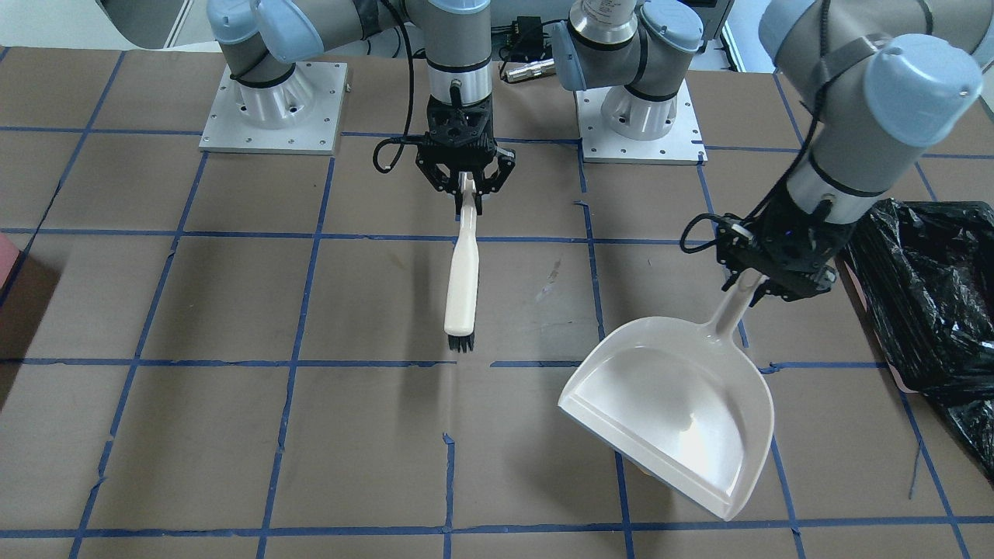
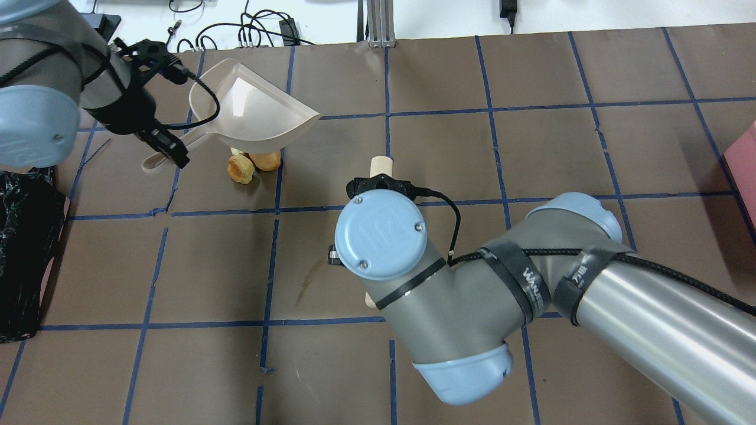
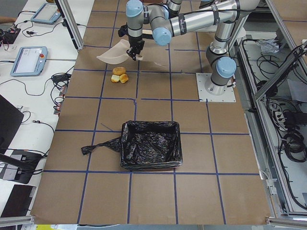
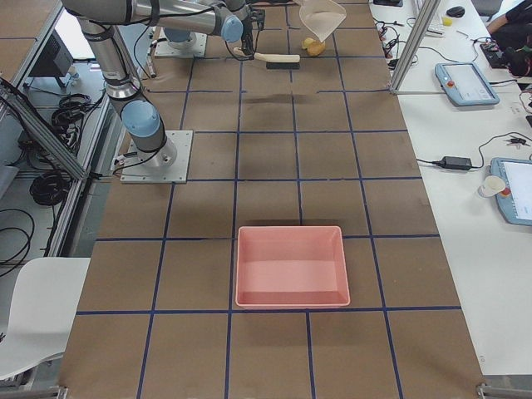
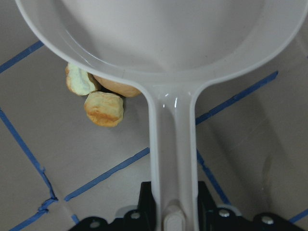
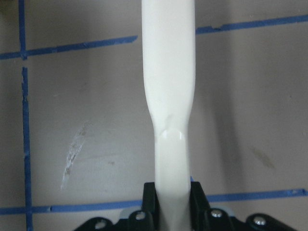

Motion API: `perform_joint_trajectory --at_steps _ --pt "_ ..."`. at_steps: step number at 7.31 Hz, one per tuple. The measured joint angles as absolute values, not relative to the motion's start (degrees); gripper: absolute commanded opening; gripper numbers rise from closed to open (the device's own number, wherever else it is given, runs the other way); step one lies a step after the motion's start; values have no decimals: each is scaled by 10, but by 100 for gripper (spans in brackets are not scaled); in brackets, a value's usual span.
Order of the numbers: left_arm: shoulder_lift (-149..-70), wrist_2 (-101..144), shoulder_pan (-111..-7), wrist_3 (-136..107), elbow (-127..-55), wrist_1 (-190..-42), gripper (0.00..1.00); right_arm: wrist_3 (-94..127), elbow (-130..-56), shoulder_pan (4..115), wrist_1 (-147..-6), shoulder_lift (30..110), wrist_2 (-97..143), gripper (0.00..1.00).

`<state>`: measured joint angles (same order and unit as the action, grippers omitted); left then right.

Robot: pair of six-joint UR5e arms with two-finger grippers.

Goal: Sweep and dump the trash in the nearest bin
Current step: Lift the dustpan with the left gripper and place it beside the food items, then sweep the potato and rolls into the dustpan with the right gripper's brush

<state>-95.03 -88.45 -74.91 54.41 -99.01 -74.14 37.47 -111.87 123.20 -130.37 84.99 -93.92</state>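
My left pincer (image 2: 167,152) clamps the dustpan (image 2: 254,112) handle at ten o'clock, the pan tilted above the trash (image 2: 251,166). The bin (image 2: 23,254) sits at nine. My right arm (image 2: 413,265) covers the brush (image 2: 381,164), one pale end showing.

A robotics lab: blue-taped grid table (image 3: 153,201), teach pendants (image 4: 465,83) and trailing cables (image 3: 290,143).

Grey tubular arms (image 2: 649,295), pale-blue joint caps (image 2: 381,236), black cables (image 2: 456,221), black grippers (image 1: 466,203) (image 1: 757,286), silver bolted base plates (image 1: 311,132).
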Motion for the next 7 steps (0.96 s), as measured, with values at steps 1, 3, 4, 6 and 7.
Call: perform_joint_trajectory --at_steps 1,3,4,6,7 --pt "-948 -884 -702 626 -993 -743 2 364 -1061 1222 -1285 805 -938 12" --pt "-956 -884 -606 813 -993 -742 2 358 -895 1217 -1192 698 -943 12" --pt "-968 -883 -571 897 -988 -740 2 357 -830 1217 -1158 655 -943 12" --pt "-1019 -898 -538 999 -961 -732 2 358 -785 1224 -1154 604 -941 12" --pt "-1050 -914 -534 1026 -943 -729 3 359 -780 1230 -1177 584 -941 12"
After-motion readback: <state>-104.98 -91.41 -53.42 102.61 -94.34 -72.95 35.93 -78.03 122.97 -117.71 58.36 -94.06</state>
